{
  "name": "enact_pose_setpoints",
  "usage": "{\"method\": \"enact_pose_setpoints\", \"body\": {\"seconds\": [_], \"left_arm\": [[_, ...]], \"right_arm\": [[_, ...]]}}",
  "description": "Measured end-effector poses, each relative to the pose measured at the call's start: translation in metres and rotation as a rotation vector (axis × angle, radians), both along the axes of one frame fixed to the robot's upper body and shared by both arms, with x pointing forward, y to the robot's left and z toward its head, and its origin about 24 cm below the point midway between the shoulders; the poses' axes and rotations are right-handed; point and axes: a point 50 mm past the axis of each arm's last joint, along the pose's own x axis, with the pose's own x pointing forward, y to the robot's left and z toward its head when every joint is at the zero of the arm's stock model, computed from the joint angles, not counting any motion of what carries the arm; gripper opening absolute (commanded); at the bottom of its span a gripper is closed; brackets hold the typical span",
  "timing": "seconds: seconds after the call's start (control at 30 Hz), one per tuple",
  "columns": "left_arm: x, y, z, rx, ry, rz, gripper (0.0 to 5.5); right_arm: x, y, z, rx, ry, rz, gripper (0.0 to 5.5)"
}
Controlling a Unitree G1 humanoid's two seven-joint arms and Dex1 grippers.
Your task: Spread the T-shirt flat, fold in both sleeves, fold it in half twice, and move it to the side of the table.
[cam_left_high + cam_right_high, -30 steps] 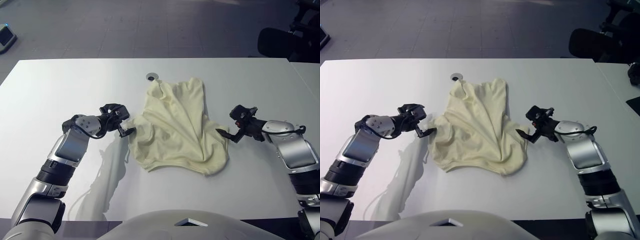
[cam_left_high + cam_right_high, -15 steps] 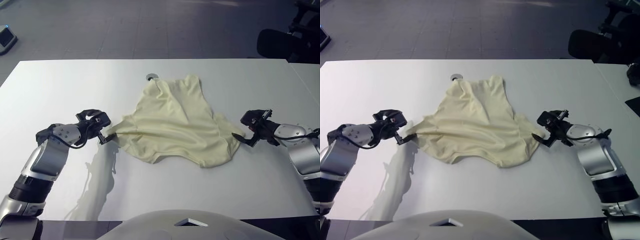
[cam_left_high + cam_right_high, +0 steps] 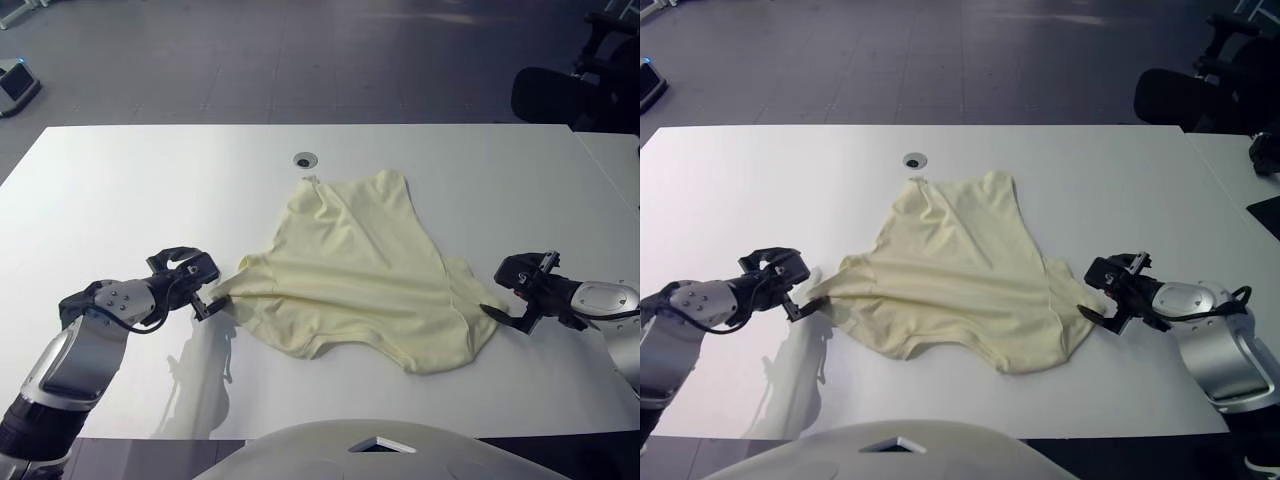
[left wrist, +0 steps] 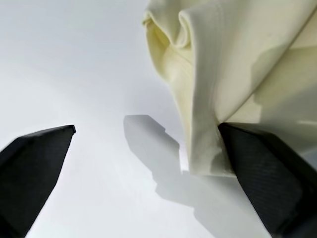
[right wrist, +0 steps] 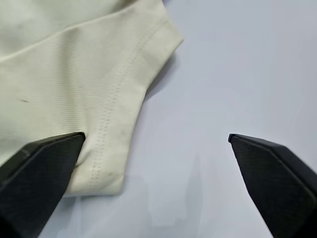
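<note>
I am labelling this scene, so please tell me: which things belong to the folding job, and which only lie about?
Job: T-shirt, left gripper, right gripper, table.
Lying about: round table hole, black chair.

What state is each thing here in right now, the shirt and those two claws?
T-shirt: lying on the table, stretched wide between the claws, rumpled, nothing folded yet.
Left claw: open, at the shirt's left corner, cloth beside one finger.
Right claw: open, at the shirt's right corner, cloth beside one finger.
</note>
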Motion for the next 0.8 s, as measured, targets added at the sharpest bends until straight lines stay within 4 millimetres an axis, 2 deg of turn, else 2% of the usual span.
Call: {"method": "enact_pose_setpoints", "body": {"seconds": [0.17,0.23,0.3,0.37,0.5,0.57,0.67,0.8], "left_arm": [[-0.013,0.005,0.002,-0.022,0.081,-0.01,5.38],[-0.015,0.003,0.001,-0.09,0.138,0.002,5.38],[-0.012,-0.001,0.004,-0.184,0.174,0.02,5.38],[-0.001,-0.009,0.016,-0.293,0.148,0.005,5.38],[0.045,-0.02,0.056,-0.428,-0.043,-0.017,5.38],[0.071,-0.023,0.068,-0.444,-0.14,0.012,5.38],[0.111,-0.036,0.065,-0.427,-0.227,0.03,5.38],[0.15,-0.058,0.045,-0.449,-0.228,0.055,5.38]], "right_arm": [[-0.011,-0.002,0.002,-0.026,0.09,0.045,5.4],[-0.015,-0.001,0.002,-0.009,0.125,0.054,5.4],[-0.01,0.0,0.005,0.022,0.121,0.036,5.4],[-0.001,0.005,0.008,0.084,0.083,0.013,5.4],[0.056,0.023,0.041,0.243,-0.217,-0.045,5.4],[0.083,0.032,0.053,0.295,-0.322,-0.063,5.4],[0.12,0.049,0.047,0.362,-0.387,-0.1,5.4],[0.147,0.067,0.028,0.415,-0.376,-0.126,5.4]]}}
